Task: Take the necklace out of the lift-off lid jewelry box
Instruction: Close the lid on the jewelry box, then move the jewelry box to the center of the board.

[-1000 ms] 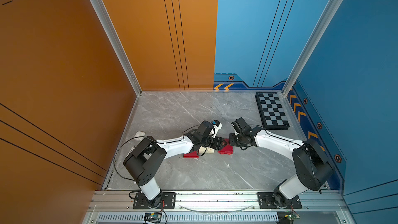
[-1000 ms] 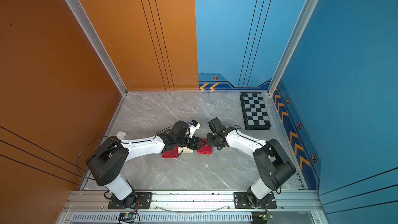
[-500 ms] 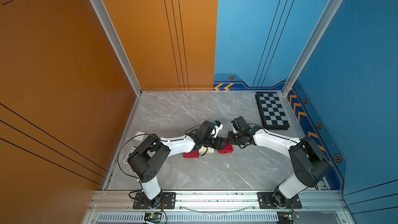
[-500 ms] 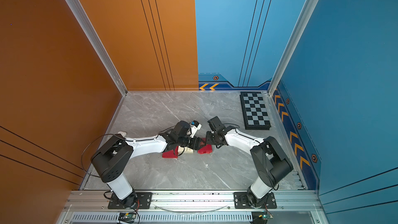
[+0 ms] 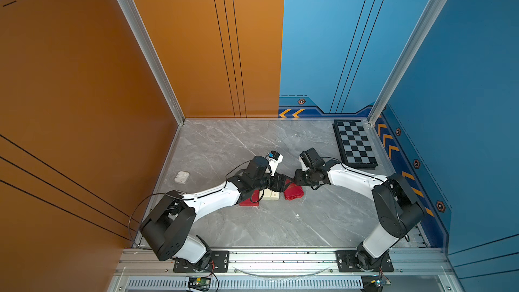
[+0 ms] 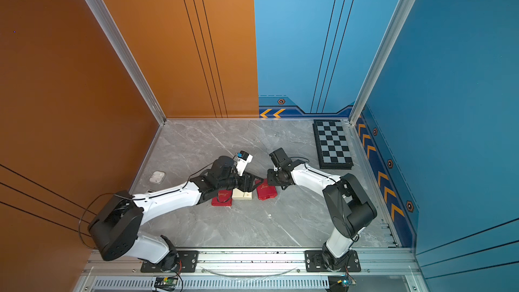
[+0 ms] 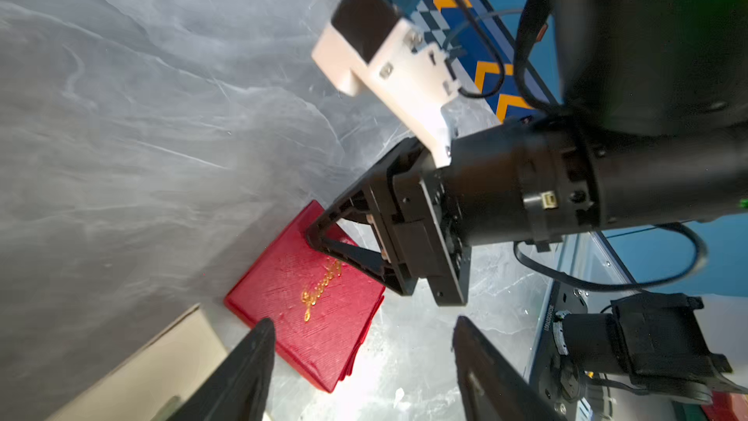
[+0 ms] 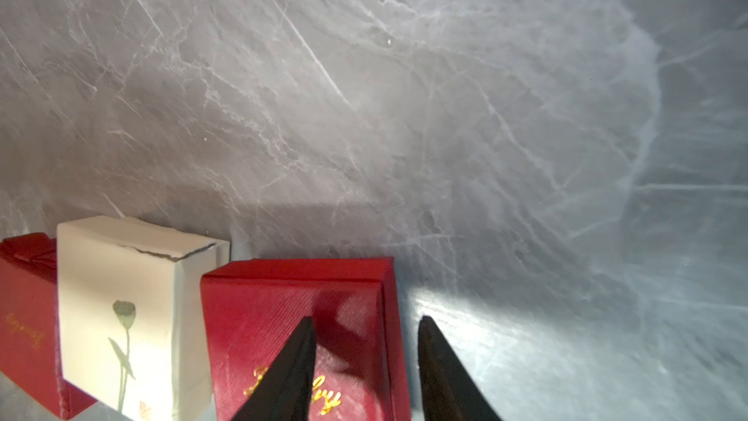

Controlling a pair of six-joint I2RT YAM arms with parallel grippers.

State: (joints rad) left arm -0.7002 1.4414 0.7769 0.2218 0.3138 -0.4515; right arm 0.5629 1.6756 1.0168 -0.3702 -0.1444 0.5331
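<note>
Moved: my right gripper [image 8: 364, 321] nudged in over the red jewelry box [image 8: 263, 297], left arm's shoulder swung a bit.
Grippers: both jaws apart, nothing held, left gripper [image 7: 363, 321] included.
Progress: barely started imo. Box closed, necklace not visible, presumably inside.
Left to do: pull lid, fish the chain out.
Materials: ribbed red card, gold script; smooth cream box [image 8: 121, 269], torn top edge; marble-look table [image 8: 364, 95].

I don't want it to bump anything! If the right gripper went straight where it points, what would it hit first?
Probably the red box under it: the right gripper straddles its edge, one finger over its top, one over the table. Depth is unclear.
</note>
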